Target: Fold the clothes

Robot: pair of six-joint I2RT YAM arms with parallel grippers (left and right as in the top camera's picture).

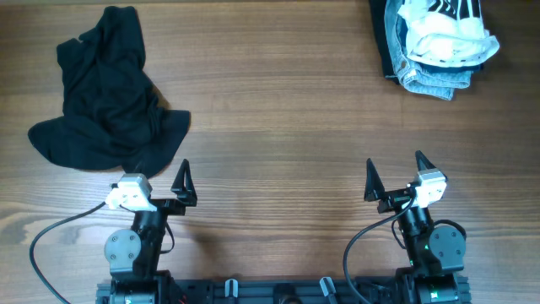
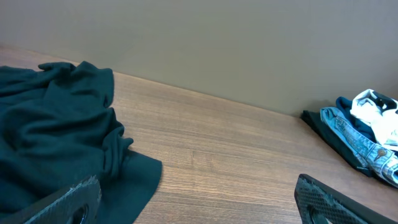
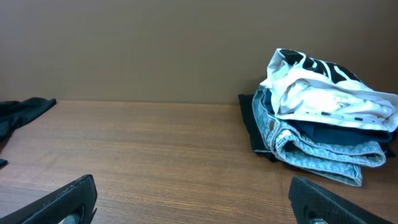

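Note:
A crumpled dark teal garment [image 1: 105, 97] lies at the far left of the wooden table; it fills the left of the left wrist view [image 2: 56, 143]. A stack of folded clothes [image 1: 434, 42], light denim under white cloth, sits at the far right; it shows in the right wrist view [image 3: 320, 121] and the left wrist view [image 2: 364, 137]. My left gripper [image 1: 160, 179] is open and empty, just in front of the garment's near edge. My right gripper [image 1: 395, 173] is open and empty near the front edge, well short of the stack.
Bare wooden table [image 1: 278, 127] lies between the garment and the stack. A plain wall [image 3: 155, 50] rises behind the table's far edge. The arm bases and cables sit at the front edge.

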